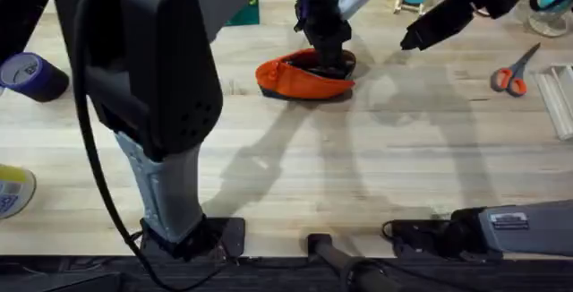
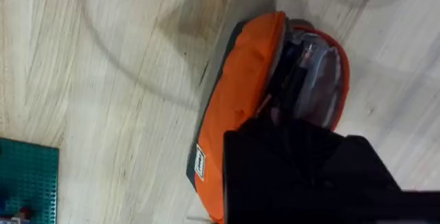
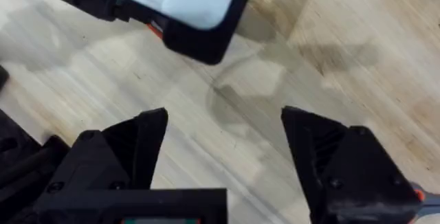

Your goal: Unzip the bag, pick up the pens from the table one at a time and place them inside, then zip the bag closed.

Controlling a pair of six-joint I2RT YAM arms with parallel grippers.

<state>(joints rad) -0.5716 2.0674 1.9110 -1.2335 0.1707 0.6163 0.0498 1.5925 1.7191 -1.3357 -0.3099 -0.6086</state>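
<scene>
Close under the overhead camera, the left arm reaches forward; its end effector sits at the open mouth of the orange bag mid-tabletop, finger state impossible to tell. Beside it, well above the wood, the right end effector hangs with fingers spread, empty. Pulling away carelessly could snag the fabric and drag the bag.

Left claw reaching far forward, pointed straight down, fingers hidden. Right claw raised beside it, fingers spread wide, holding nothing. Right arm stretched out forward.
</scene>
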